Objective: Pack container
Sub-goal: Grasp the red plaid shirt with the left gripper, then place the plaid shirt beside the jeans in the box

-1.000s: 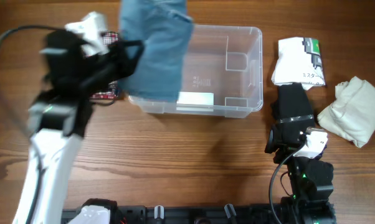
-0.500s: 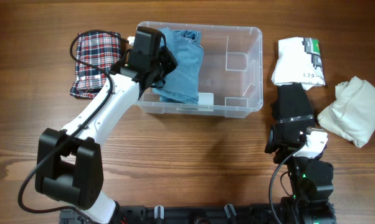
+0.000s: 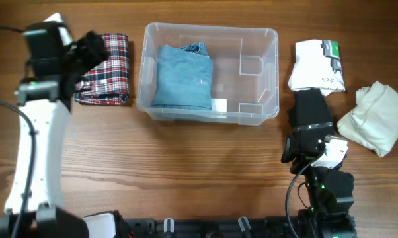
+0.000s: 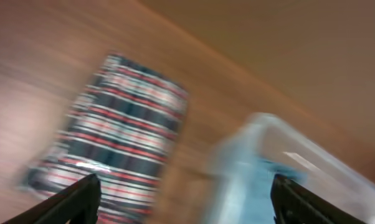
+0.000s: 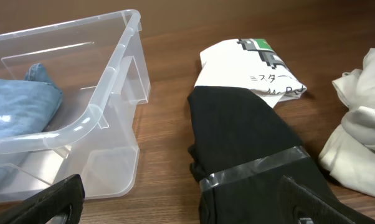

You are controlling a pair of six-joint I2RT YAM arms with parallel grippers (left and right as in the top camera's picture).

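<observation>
Near the table's far edge, the clear container (image 3: 273, 73) held folded jeans (image 3: 181, 76) at its left end. A hasty pinch on the plaid cloth (image 3: 110, 73) beside it could catch one layer and unfold it. The left gripper (image 3: 86, 53) hung over that cloth, spread wide and empty, arm outstretched, while the right gripper (image 5: 181, 208) lay low, open and empty, before a black bundle (image 5: 237, 130).

Left arm (image 3: 37, 152) and right arm (image 3: 316, 149), jaws wide apart, empty
</observation>
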